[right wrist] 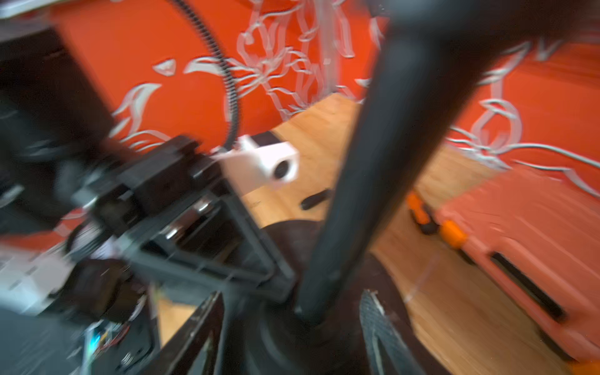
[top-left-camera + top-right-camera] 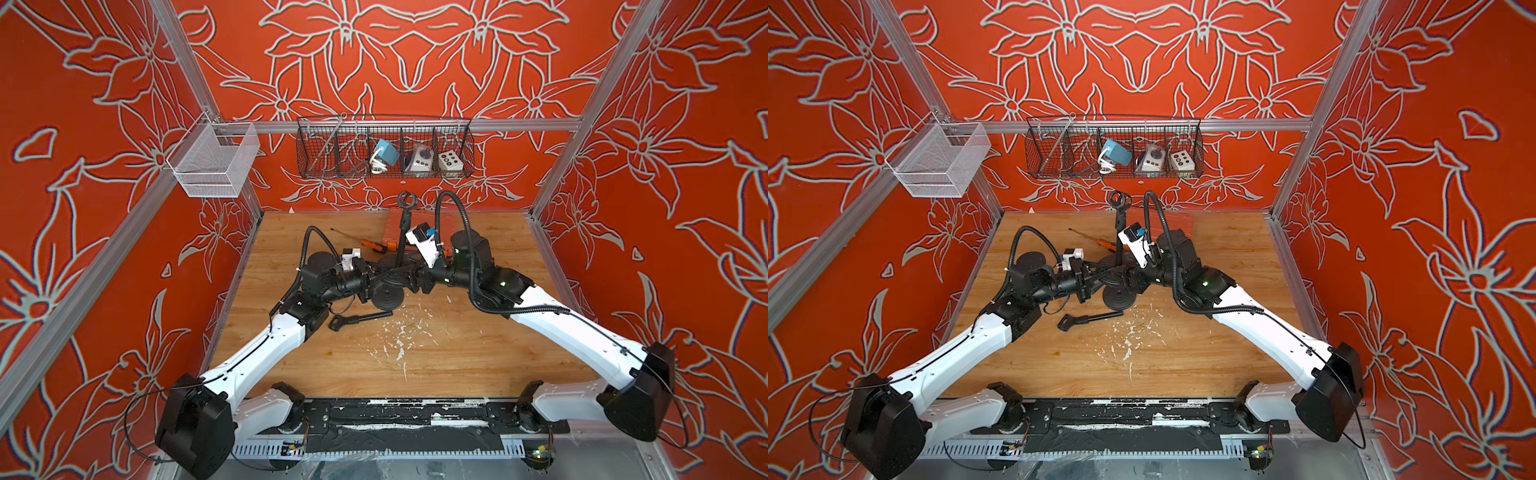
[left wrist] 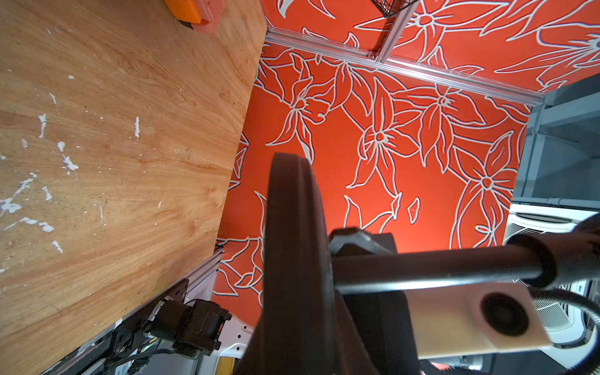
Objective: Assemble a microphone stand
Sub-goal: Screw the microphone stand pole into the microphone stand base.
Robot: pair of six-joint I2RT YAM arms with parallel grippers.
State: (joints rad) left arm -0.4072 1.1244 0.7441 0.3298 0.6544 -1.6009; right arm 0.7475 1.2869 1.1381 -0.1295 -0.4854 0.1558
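Observation:
The stand's black pole (image 2: 402, 237) rises upright from a round black base (image 2: 392, 266) at mid-table, with a clip (image 2: 407, 200) on top; both top views show it. My left gripper (image 2: 380, 279) comes in from the left and is shut on the base's rim; in the left wrist view the base (image 3: 292, 227) is edge-on between the jaws (image 3: 298, 357), the pole (image 3: 422, 269) sticking out of it. My right gripper (image 2: 409, 279) is at the pole's foot from the right. In the blurred right wrist view the gripper (image 1: 292, 331) stands open, the pole (image 1: 373, 162) between its fingers (image 1: 376, 324).
A second round black disc (image 2: 387, 296) lies just in front of the stand. A black clamp part (image 2: 357, 319) lies nearer the front. An orange screwdriver (image 2: 376, 246) and an orange case (image 2: 397, 230) lie behind. A wire basket (image 2: 384, 174) and a white mesh basket (image 2: 216, 160) hang on the walls.

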